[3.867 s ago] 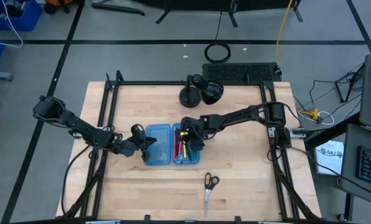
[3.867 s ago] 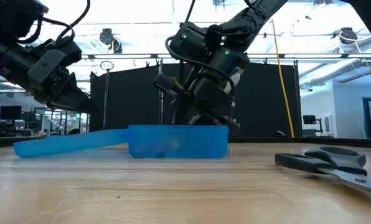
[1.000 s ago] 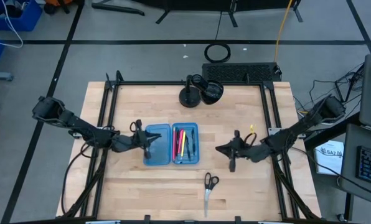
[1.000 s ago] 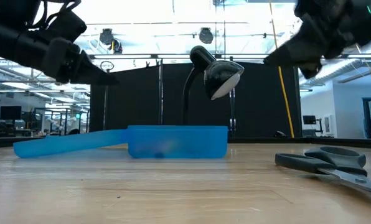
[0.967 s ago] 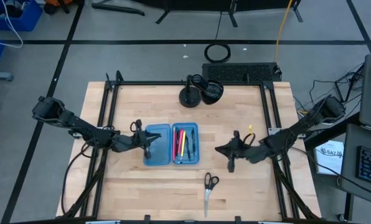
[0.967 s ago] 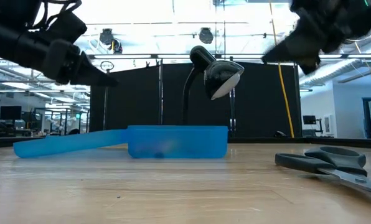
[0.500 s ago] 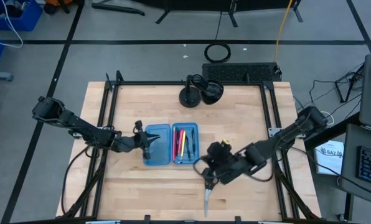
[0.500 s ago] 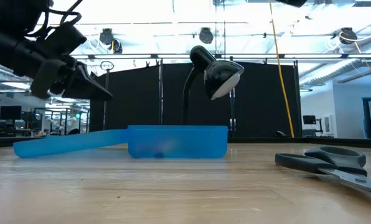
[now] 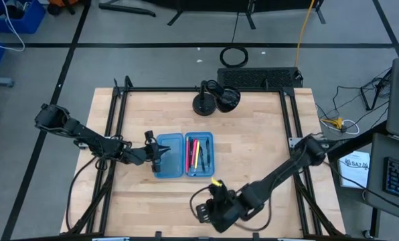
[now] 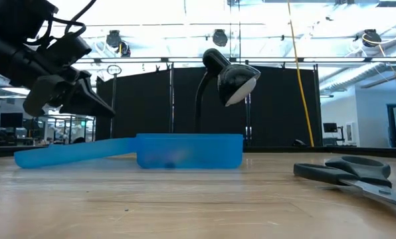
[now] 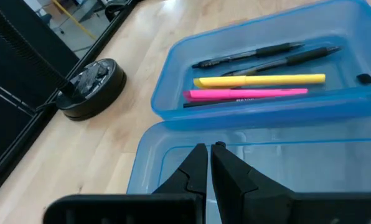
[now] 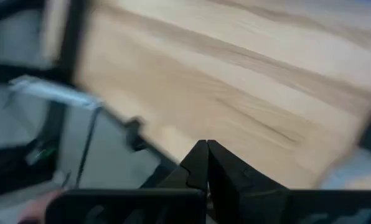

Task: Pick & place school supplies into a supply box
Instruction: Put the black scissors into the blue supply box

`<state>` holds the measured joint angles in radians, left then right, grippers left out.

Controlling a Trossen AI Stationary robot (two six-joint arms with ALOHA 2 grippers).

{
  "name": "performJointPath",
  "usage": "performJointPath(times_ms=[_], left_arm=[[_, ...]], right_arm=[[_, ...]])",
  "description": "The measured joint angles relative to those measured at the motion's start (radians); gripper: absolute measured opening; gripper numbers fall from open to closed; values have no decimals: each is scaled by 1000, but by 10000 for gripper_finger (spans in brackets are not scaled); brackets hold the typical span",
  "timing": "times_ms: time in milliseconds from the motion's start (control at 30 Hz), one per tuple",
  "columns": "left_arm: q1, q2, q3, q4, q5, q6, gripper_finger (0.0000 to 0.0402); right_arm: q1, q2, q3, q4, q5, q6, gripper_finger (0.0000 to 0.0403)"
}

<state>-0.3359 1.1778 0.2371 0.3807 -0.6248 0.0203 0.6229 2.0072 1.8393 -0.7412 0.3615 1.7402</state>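
The left gripper (image 9: 156, 152), fingers pinched together and empty, hovers over the supply box (image 9: 185, 154) lid half, seemingly to steady it, pens (image 11: 254, 79) lying inside, while the right gripper (image 9: 203, 213), closed, hangs near the scissors (image 10: 354, 174)

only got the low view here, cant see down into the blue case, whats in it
Observer: The translucent blue plastic pencil case holds three black pens, a yellow pen and two pink pens, all in the half on the right arm's side.
Operator: and the other half
Observer: Empty. The left gripper hovers over it, jaws together and holding nothing.
Operator: right arm isnt in my view at all
Observer: The right gripper is over the wooden table edge opposite the black desk lamp, jaws shut and empty.
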Motion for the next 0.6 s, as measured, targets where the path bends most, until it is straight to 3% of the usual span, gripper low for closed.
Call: performJointPath(times_ms=[167, 300, 600], left_arm=[[0, 0, 0, -6, 28, -3, 26], [0, 0, 0, -18, 78, -3, 26], [0, 0, 0, -22, 102, 1, 26]], right_arm=[[10, 101, 0, -171, -103, 182, 0], [-5, 136, 0, -315, -176, 186, 0], [-58, 139, 0, -435, -158, 103, 17]])
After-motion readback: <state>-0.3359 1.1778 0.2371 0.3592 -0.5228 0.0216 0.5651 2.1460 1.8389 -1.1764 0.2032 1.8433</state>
